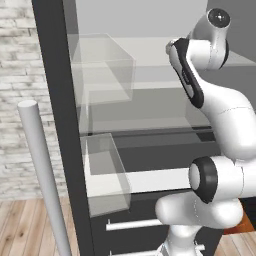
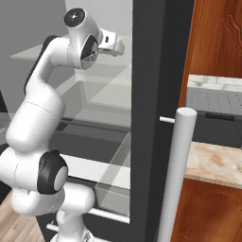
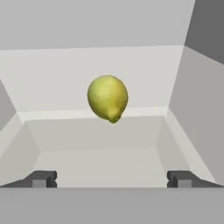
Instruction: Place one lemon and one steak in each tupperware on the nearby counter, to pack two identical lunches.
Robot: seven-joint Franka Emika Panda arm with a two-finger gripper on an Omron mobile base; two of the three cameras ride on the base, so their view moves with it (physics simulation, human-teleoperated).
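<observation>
I have the arm (image 1: 220,120) reaching into the open fridge (image 2: 113,94). Lemon (image 3: 107,98) on the pale shelf, dead ahead, centred between the fingertips (image 3: 41,179) (stubby end toward me). Gripper (image 3: 111,179) spread fully, holding nothing.

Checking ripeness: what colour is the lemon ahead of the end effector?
Yellow-green, the lemon shows best in the hand view.
</observation>
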